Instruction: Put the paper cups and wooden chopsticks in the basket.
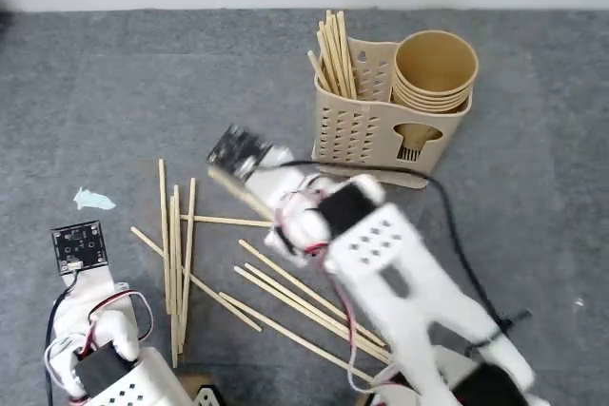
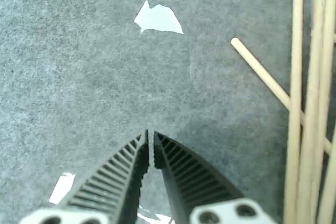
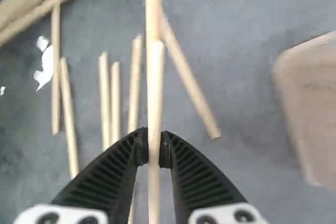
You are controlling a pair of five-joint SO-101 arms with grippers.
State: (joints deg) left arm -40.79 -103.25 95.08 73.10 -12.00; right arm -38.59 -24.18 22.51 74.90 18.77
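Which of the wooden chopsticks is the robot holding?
The pale wooden chopstick pinched in the right hand; the others lie loose on the grey carpet or stand in the basket.

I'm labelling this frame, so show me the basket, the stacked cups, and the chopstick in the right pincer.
basket point(image 1: 366, 135), high view, perforated front wall.
cups point(image 1: 435, 64), high view, inside of the top cup.
chopstick point(image 3: 154, 87), right wrist view, shaft just beyond the right pincer point(image 3: 153, 142).
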